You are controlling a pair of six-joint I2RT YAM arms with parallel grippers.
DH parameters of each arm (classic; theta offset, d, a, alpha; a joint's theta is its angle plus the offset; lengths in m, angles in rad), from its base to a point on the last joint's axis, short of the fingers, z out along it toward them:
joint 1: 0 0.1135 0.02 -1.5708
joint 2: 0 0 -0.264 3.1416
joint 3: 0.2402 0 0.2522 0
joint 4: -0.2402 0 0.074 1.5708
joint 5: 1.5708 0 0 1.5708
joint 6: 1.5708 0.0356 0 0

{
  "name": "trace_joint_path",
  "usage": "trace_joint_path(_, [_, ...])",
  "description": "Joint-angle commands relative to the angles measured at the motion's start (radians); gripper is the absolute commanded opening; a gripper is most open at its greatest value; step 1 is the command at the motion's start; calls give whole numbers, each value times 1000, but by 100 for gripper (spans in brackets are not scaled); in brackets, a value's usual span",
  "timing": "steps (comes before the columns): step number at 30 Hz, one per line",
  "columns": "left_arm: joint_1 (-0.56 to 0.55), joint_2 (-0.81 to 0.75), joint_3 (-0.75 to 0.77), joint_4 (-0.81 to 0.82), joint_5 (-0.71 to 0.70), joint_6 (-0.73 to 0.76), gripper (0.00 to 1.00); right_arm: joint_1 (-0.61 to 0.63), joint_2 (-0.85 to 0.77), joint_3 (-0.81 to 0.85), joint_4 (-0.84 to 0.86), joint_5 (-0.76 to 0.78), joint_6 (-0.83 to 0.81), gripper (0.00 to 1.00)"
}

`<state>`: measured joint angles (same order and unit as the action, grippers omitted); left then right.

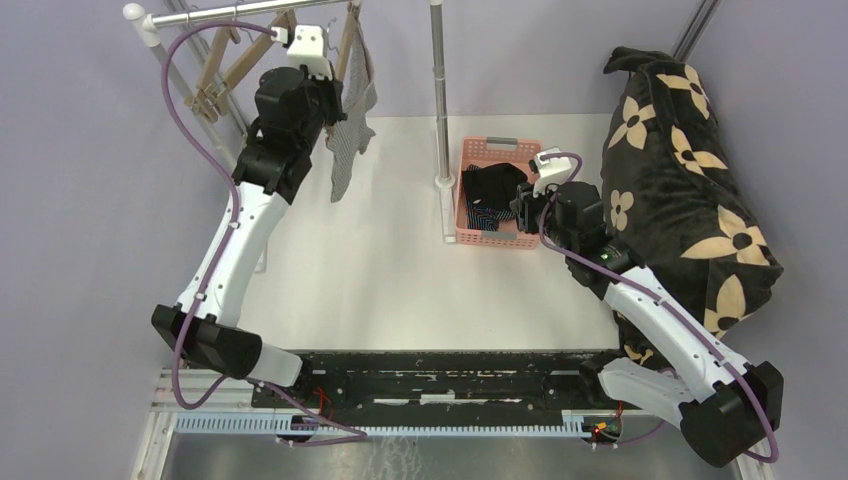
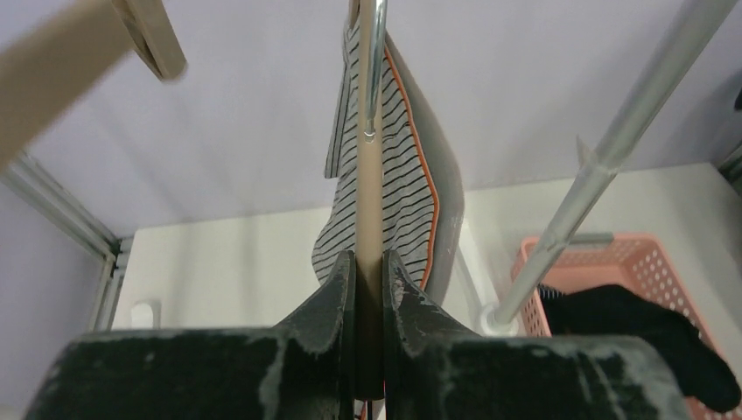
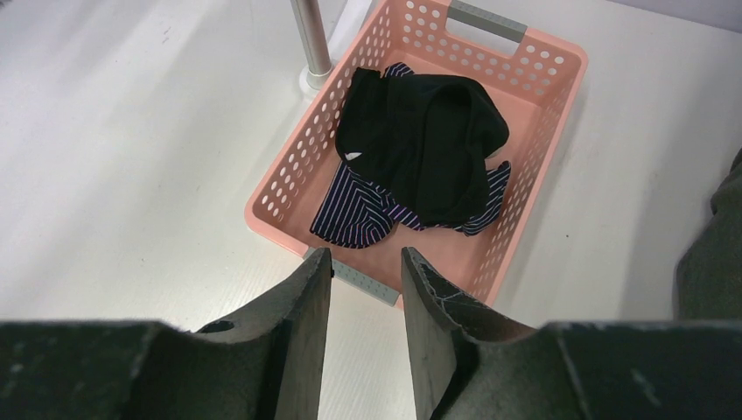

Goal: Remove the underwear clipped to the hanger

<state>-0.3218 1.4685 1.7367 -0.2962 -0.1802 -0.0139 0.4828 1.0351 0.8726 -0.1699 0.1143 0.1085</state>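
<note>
The grey-and-white striped underwear hangs from a wooden hanger on the rail at the back left. In the left wrist view the striped underwear hangs just behind the hanger's beige bar. My left gripper is shut on that bar, with both fingers pressed against it. The black underwear lies on top of the navy striped underwear in the pink basket. My right gripper is open and empty above the basket's near rim.
A vertical metal pole stands beside the basket on the left. Empty wooden hangers hang on the rail to the left. A large black cushion with tan flowers fills the right side.
</note>
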Motion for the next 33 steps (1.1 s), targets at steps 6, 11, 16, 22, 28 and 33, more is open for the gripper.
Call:
trace_joint_path(6, [-1, -288, -276, 48, 13, -6, 3, 4, 4, 18, 53, -22, 22, 47])
trace_joint_path(11, [-2, -487, -431, -25, 100, -40, 3, 4, 29, 24, 80, -72, 31, 52])
trace_joint_path(16, [-2, -726, -617, -58, 320, -108, 3, 5, 56, 84, 72, -231, 20, 59])
trace_joint_path(22, [-2, -934, -731, -79, 510, -175, 3, 2, 87, 241, -49, -463, -56, 63])
trace_joint_path(28, [-2, -966, -750, -122, 649, -163, 3, -15, 38, 324, -48, -649, -88, 73])
trace_joint_path(33, [-2, -981, -834, -39, 842, -195, 3, -34, 52, 459, -155, -846, -124, 75])
